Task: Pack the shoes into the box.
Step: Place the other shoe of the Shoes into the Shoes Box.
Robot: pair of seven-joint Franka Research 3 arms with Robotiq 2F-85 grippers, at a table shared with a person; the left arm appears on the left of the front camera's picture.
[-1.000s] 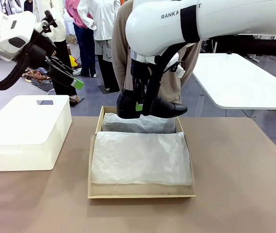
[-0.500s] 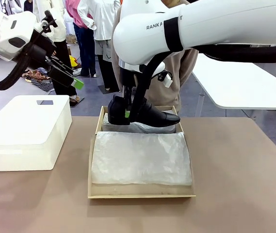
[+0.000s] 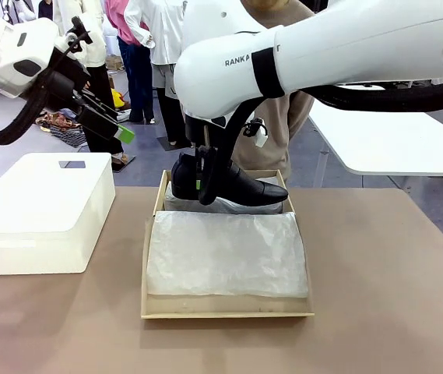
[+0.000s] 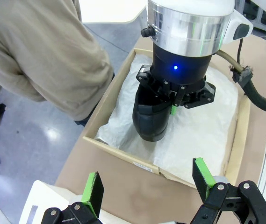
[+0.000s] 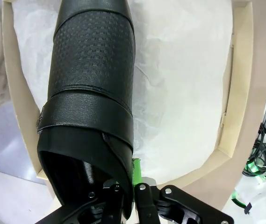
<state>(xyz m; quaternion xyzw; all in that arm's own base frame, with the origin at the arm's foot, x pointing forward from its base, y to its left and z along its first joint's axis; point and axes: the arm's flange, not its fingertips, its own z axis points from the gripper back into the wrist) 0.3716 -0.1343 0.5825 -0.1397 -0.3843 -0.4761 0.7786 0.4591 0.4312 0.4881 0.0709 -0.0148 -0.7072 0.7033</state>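
The right jaws are closed on a black shoe (image 3: 237, 187), pinching the wall of its opening near the heel, one finger inside and one outside. The shoe hangs roughly level over the far end of the box (image 3: 145, 269), toe pointing to the box's right. Whether its sole already touches the paper I cannot tell. The left jaws stand wide open and hold nothing, raised well to the left of the box, above a white bin (image 3: 42, 210).

The shoe looks fairly light but stiff: a firm heel, a low block sole and a pointed toe. A pinch at the opening's rim should carry it without crushing it. The front panel is pebbled leather and the strap across the instep is smooth and slightly glossy. That smooth part would likely slip, so the rim is the better hold.

The box is plain tan cardboard with thin walls that may flex if knocked. It sits on the brown tabletop (image 3: 377, 296). White tissue paper (image 3: 225, 253) lines it, crinkled, soft and easily dragged or torn by a sole. A person (image 4: 44, 51) in a beige top stands just beyond the box.
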